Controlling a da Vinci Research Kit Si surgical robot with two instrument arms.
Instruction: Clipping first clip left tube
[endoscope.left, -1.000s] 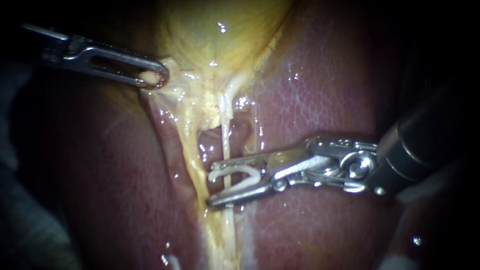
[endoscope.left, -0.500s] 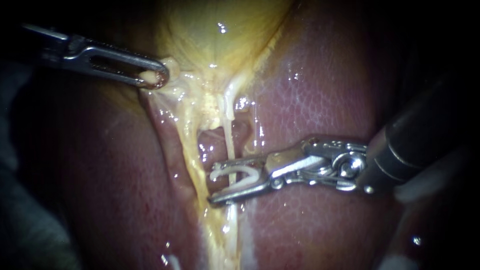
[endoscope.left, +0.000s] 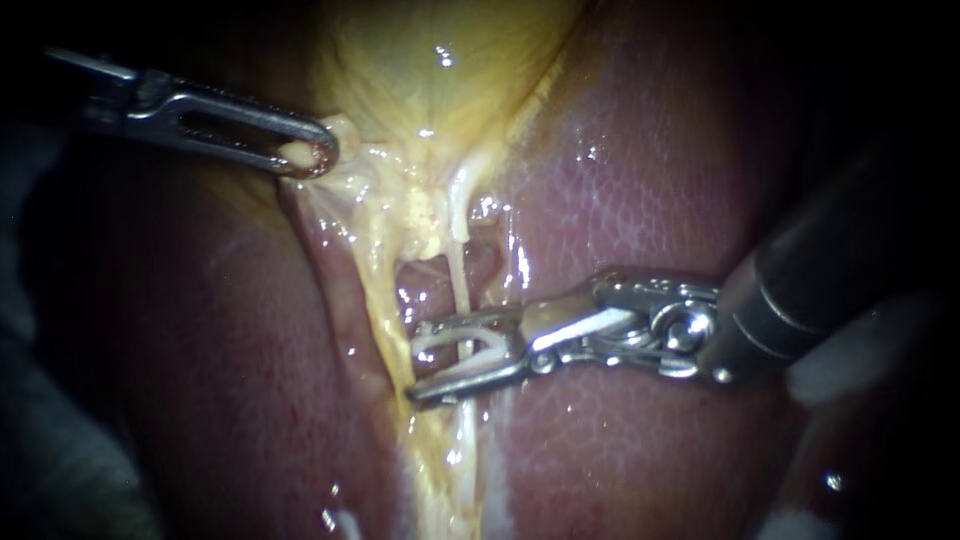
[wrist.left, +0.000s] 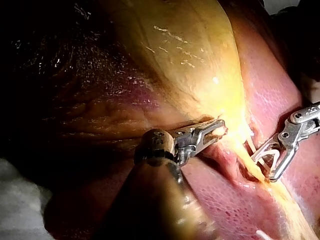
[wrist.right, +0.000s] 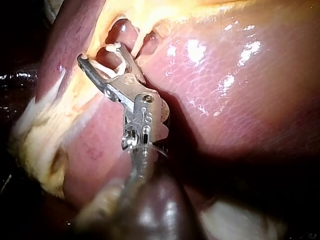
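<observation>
- Endoscope view: the right instrument (endoscope.left: 413, 362), entering from the right edge, has slid a little further left across the liver (endoscope.left: 640, 200) than a second ago
- Its jaws are still open about as wide; they hold the white clip (endoscope.left: 485, 350) from both sides, with the thin pale tube (endoscope.left: 458, 270) now crossing between the clip's arms at centre frame
- Reading: the clip is still open and moving left, so the squeeze has not begun
- Cannot tell if this is the task's left tube; a thicker yellow band (endoscope.left: 385, 310) runs just left of it, touching the lower jaw tip
- The left instrument (endoscope.left: 315, 155), upper left, is unchanged, jaws pinching pale tissue (endoscope.left: 300, 153) at the lower edge of the gallbladder (endoscope.left: 430, 60)
- Left wrist view: the left instrument (wrist.left: 217, 129) grips the slick yellow gallbladder (wrist.left: 190, 50) margin; ahead of it the right instrument (wrist.left: 265, 167) carries the clip (wrist.left: 267, 150)
- Right wrist view: the right instrument (wrist.right: 100, 52), bright hinged metal, straddles the tube (wrist.right: 136, 44); the liver (wrist.right: 225, 75) is wet, glossy and finely mottled pink
</observation>
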